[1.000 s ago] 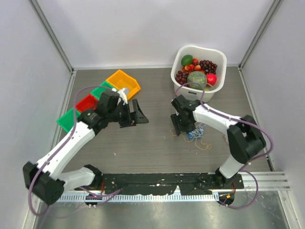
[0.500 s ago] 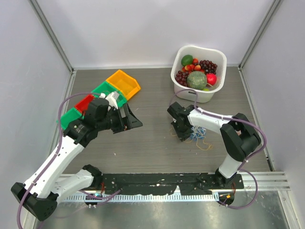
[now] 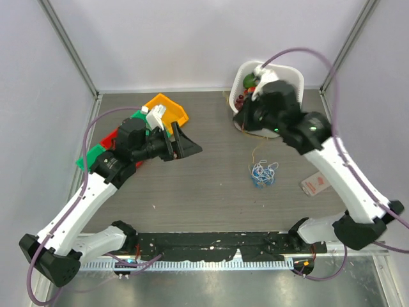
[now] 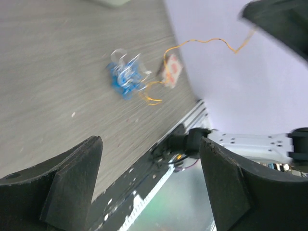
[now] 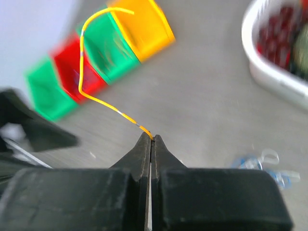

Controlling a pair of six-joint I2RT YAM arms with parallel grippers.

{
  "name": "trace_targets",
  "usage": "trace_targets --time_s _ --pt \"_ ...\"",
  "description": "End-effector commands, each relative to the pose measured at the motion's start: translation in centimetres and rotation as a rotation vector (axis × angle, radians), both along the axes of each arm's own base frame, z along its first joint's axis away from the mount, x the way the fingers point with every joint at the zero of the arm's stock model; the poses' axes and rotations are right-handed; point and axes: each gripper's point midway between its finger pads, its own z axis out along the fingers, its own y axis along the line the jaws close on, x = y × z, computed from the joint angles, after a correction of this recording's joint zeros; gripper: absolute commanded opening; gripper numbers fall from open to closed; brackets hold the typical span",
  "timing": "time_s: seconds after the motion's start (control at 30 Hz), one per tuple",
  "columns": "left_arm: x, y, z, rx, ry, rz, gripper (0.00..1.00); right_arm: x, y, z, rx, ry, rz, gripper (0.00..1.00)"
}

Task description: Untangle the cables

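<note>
The cables (image 3: pixel 262 173) lie as a small blue and white bunch on the table, right of centre, and show in the left wrist view as the bunch (image 4: pixel 126 77). My right gripper (image 5: pixel 152 138) is shut on one yellow-orange cable (image 5: pixel 83 57) and is raised high over the table near the basket (image 3: pixel 245 120). That thin cable (image 4: pixel 207 42) runs from the bunch up to it. My left gripper (image 3: pixel 190 146) hovers open and holds nothing, left of centre, its jaws wide apart (image 4: pixel 149 159) and facing the bunch.
A white basket (image 3: pixel 289 71) of fruit stands at the back right. Yellow (image 3: pixel 167 105), green and red bins (image 5: pixel 72 67) sit in a row at the back left. A small pink and white card (image 3: pixel 315 184) lies right of the bunch.
My right gripper shut on the yellow-orange cable at the bunch, then rose and swung back toward the basket, drawing the cable out. The left arm shifted slightly and stayed open.
</note>
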Motion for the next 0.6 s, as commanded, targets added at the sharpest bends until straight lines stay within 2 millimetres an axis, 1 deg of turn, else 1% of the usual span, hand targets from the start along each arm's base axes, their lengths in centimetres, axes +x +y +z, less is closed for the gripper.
trace_targets --time_s 0.0,0.03,0.07,0.1,0.17,0.2,0.23,0.27,0.3,0.33,0.37,0.4,0.43,0.5,0.57 --pt "0.2 -1.6 11.8 -0.27 -0.369 -0.082 0.87 -1.3 -1.1 14.2 0.286 -0.261 -0.051 0.01" --pt "0.2 -1.7 12.8 -0.292 -0.4 -0.083 0.9 -1.6 -1.2 15.3 0.31 -0.284 -0.047 0.01" --pt "0.2 -1.8 13.9 -0.315 -0.434 -0.09 0.91 -2.1 -1.1 17.5 0.358 -0.325 -0.021 0.01" --pt "0.3 -2.0 14.9 -0.333 -0.461 -0.095 0.92 -2.4 -0.9 19.0 0.397 -0.356 -0.007 0.01" --pt "0.2 -2.4 16.6 -0.356 -0.49 -0.127 0.93 -3.7 -0.1 22.5 0.507 -0.406 0.063 0.01" --pt "0.3 -2.7 18.1 -0.376 -0.522 -0.145 0.93 -4.7 0.3 23.9 0.554 -0.424 0.109 0.01" --pt "0.4 -3.2 18.7 -0.383 -0.529 -0.169 0.93 -5.3 0.7 25.9 0.639 -0.455 0.134 0.01" --pt "0.3 -3.4 19.6 -0.395 -0.547 -0.19 0.93 -6.4 1.1 27.3 0.692 -0.477 0.189 0.01" --pt "0.4 -3.8 20.2 -0.404 -0.555 -0.213 0.93 -6.9 1.3 29.3 0.776 -0.504 0.213 0.01" --pt "0.4 -4.2 20.5 -0.416 -0.558 -0.237 0.93 -7.6 1.4 30.2 0.818 -0.517 0.242 0.01" --pt "0.2 -4.7 20.8 -0.431 -0.562 -0.26 0.93 -8.0 1.4 31.8 0.888 -0.534 0.255 0.01" --pt "0.2 -5.3 20.8 -0.451 -0.558 -0.289 0.93 -8.3 1.5 32.5 0.92 -0.541 0.27 0.01" --pt "-0.2 -6.1 20.9 -0.485 -0.552 -0.321 0.93 -8.7 1.4 33.6 0.965 -0.562 0.283 0.01" --pt "-0.8 -8.5 20.5 -0.534 -0.498 -0.396 0.93 -9.0 1.5 34.8 1.007 -0.578 0.301 0.01" --pt "-1.9 -10.8 20.3 -0.561 -0.471 -0.456 0.98 -8.9 1.8 35.0 1.027 -0.561 0.308 0.01"
